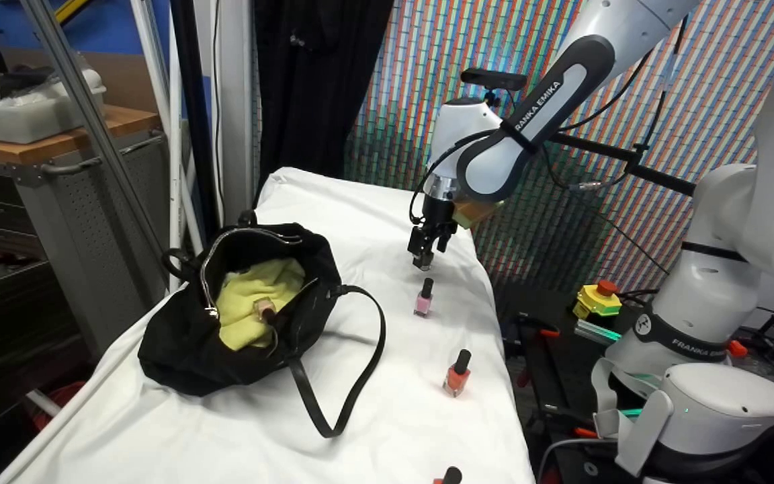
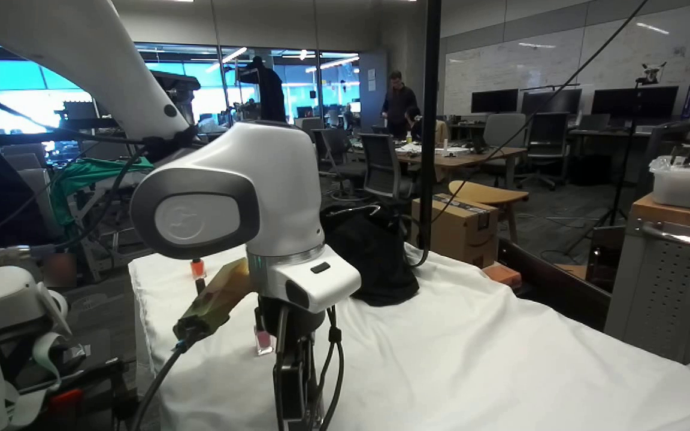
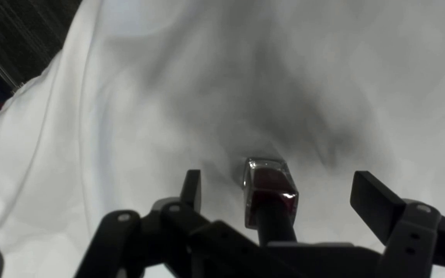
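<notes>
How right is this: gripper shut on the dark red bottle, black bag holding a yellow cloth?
The gripper is open, not shut: the wrist view shows gaps either side of the dark red bottle. The black bag does hold a yellow cloth.

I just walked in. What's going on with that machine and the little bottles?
A robot arm has its open gripper at a dark red bottle, gaps on both sides, so nothing is held. A pink bottle and an orange bottle stand on the white sheet. In the open black bag, another small bottle rests on a yellow cloth.
</notes>
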{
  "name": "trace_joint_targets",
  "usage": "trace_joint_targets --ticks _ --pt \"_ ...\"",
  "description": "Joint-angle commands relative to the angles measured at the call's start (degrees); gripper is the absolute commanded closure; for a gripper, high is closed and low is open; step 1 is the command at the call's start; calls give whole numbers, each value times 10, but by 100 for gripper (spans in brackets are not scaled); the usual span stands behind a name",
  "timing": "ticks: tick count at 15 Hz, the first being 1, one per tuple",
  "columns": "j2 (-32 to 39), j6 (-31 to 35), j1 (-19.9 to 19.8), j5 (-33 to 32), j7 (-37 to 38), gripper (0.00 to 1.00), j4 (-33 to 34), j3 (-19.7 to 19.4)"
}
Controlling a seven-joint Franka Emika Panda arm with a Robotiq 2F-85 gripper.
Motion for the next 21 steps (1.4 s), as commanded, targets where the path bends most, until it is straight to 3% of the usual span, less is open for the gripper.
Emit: trace_joint_targets --ticks 1,10,17,18,21 --pt "6 16 -6 17 -17 0 2 3" --pt "33 29 -20 92 -72 0 7 22" --pt "25 22 -14 85 -65 1 4 14" --pt "25 22 -15 86 -67 22 4 14" --pt "26 21 -13 83 -63 36 5 13"
